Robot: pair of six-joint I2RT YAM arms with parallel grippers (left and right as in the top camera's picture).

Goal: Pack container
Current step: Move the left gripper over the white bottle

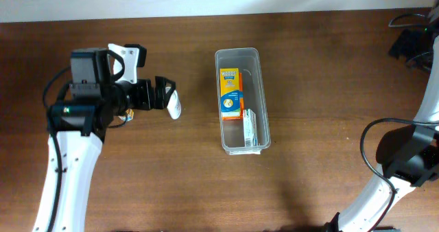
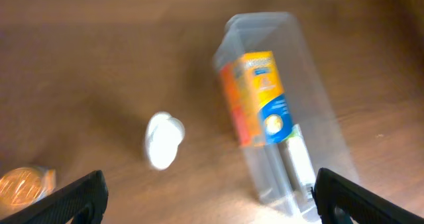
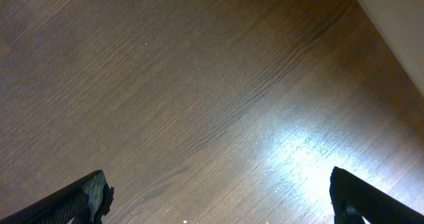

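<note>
The container (image 1: pixel 263 88) is a long clear bin at the table's middle. Inside it lie an orange and blue box (image 1: pixel 231 93) and a white box (image 1: pixel 250 128) at its near end. My left gripper (image 1: pixel 163 95) hangs open to the container's left, over a small white object (image 1: pixel 174 108) lying on the wood. The left wrist view shows that white object (image 2: pixel 163 140) ahead of the open left gripper (image 2: pixel 209 201), with the container (image 2: pixel 321 114) and its orange box (image 2: pixel 262 98) to the right. My right gripper (image 3: pixel 222 201) is open over bare wood.
A round gold-coloured item (image 2: pixel 23 184) lies at the left edge of the left wrist view. Black cables (image 1: pixel 411 43) sit at the table's far right. The right arm (image 1: pixel 405 156) stands at the lower right. A pale strip (image 3: pixel 397 25) borders the wood in the right wrist view.
</note>
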